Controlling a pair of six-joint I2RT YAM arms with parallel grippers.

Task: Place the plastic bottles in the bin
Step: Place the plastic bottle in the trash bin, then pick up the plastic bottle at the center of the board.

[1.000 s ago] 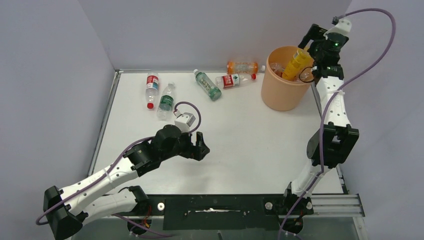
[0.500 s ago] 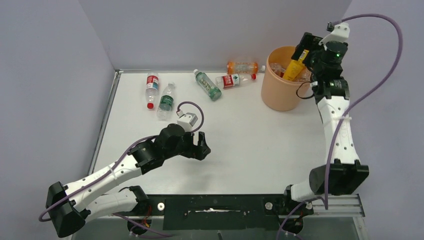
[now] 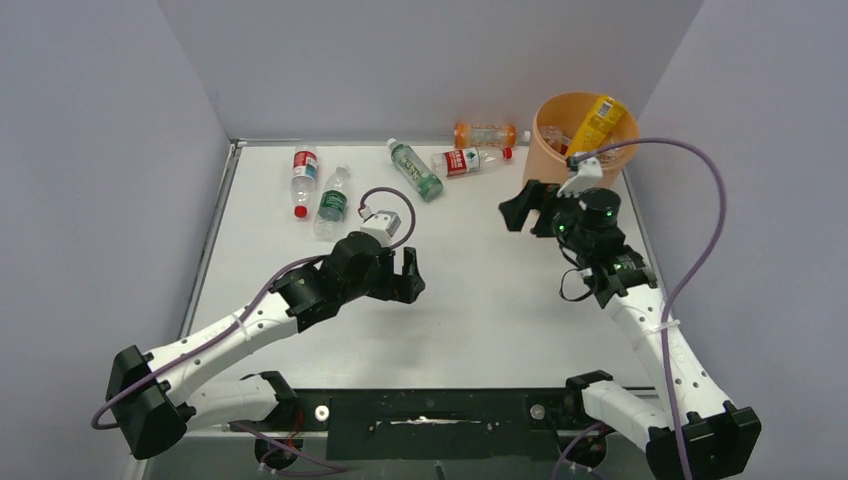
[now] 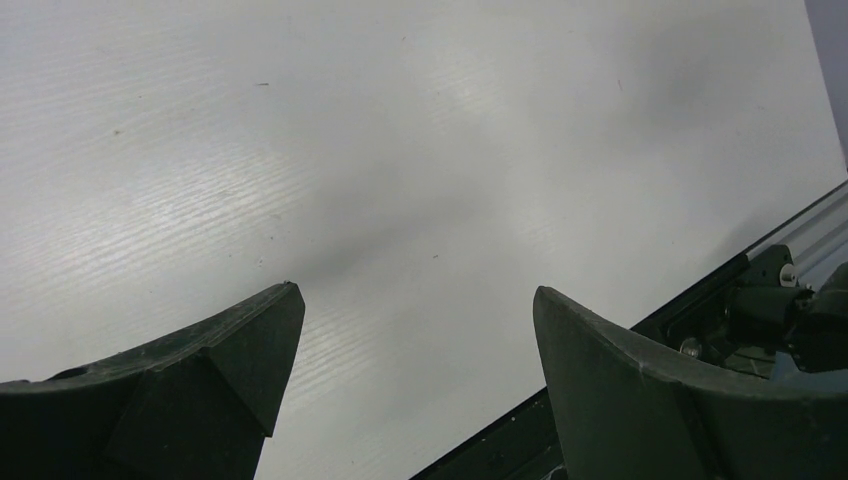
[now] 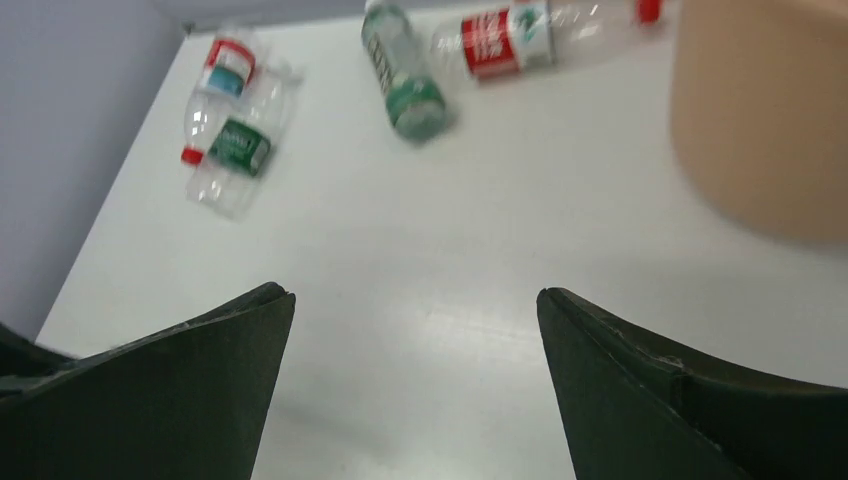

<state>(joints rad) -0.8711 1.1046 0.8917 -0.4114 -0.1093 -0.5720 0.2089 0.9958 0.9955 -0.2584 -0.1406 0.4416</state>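
The peach-orange bin (image 3: 552, 103) stands at the back right, with a yellow bottle (image 3: 597, 122) and other bottles inside. It also shows in the right wrist view (image 5: 760, 120). My right gripper (image 3: 520, 207) is open and empty, just left of and in front of the bin. An orange bottle (image 3: 485, 133), a red-label bottle (image 3: 462, 160) and a green bottle (image 3: 415, 170) lie at the back. A red-label bottle (image 3: 304, 178) and a green-label bottle (image 3: 332, 203) lie at the back left. My left gripper (image 3: 410, 275) is open and empty over bare table.
The white table (image 3: 480, 300) has grey walls at the back and both sides. A black rail (image 4: 640, 350) runs along its near edge. The right wrist view shows the red-label bottle (image 5: 505, 35), the green bottle (image 5: 405, 75) and the two left bottles (image 5: 235, 140).
My right gripper has let go of the yellow bottle, which now rests in the bin, and has swung down and left over the table. My left gripper has edged slightly toward the back.
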